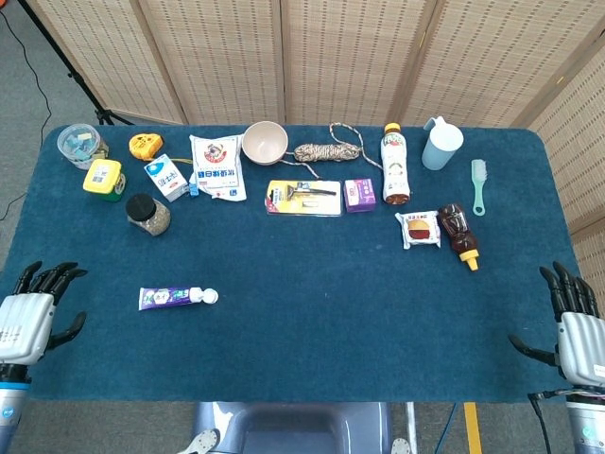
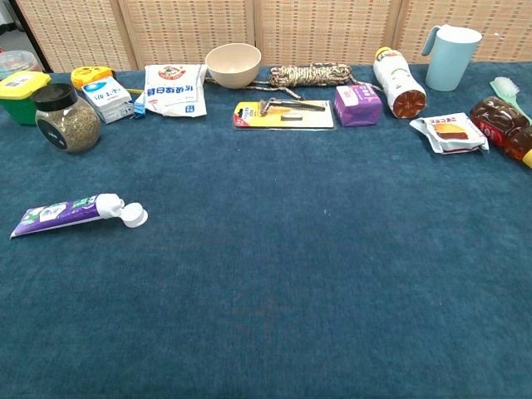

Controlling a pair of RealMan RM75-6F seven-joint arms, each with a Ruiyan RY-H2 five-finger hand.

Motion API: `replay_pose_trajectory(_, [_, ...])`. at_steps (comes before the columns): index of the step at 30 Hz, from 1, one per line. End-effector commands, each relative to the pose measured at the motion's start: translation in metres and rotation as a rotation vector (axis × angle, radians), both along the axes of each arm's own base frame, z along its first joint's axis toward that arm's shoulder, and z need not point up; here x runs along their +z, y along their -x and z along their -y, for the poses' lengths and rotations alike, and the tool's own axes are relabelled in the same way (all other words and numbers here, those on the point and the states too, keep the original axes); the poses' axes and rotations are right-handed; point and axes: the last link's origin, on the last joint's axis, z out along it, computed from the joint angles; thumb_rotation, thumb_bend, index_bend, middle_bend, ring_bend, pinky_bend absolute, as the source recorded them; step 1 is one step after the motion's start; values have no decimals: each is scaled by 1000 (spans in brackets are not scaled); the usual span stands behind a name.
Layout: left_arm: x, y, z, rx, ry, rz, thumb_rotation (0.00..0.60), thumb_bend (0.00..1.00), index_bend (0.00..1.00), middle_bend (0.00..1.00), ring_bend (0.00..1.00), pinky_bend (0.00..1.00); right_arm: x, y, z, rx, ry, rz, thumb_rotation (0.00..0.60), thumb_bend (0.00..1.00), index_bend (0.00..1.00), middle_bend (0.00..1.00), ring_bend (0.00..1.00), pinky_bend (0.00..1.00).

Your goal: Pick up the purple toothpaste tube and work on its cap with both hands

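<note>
The purple toothpaste tube [image 1: 168,297] [image 2: 60,214] lies flat on the blue table at the left front, its white cap [image 1: 209,296] [image 2: 133,216] pointing right. My left hand [image 1: 28,315] hovers at the table's left front corner, left of the tube and apart from it, fingers spread and holding nothing. At the right front corner my right hand [image 1: 573,326] is also spread and holds nothing. Neither hand shows in the chest view.
Along the back stand a spice jar [image 1: 148,213], milk carton [image 1: 167,177], white bag [image 1: 216,166], bowl [image 1: 265,143], rope [image 1: 326,149], razor pack [image 1: 303,197], purple box [image 1: 360,194], bottle [image 1: 394,165], blue pitcher [image 1: 441,144], snack pack [image 1: 418,229] and brown bottle [image 1: 458,233].
</note>
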Motion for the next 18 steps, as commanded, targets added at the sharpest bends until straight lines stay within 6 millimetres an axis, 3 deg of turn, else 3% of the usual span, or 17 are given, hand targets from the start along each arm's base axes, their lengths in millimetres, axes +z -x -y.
replay_pose_trajectory(1, [-3,-1,-7,-7,11,-17,600,326,230,221,225,206,1,1,-2,-3,5,3,600,0,0,0,0,0])
replay_pose_trajectory(18, [-47,-9,-49,-53,172,-100,600,334,218,223,207,214,7,2,-14,-3,23,12,600,0,0,0,0,0])
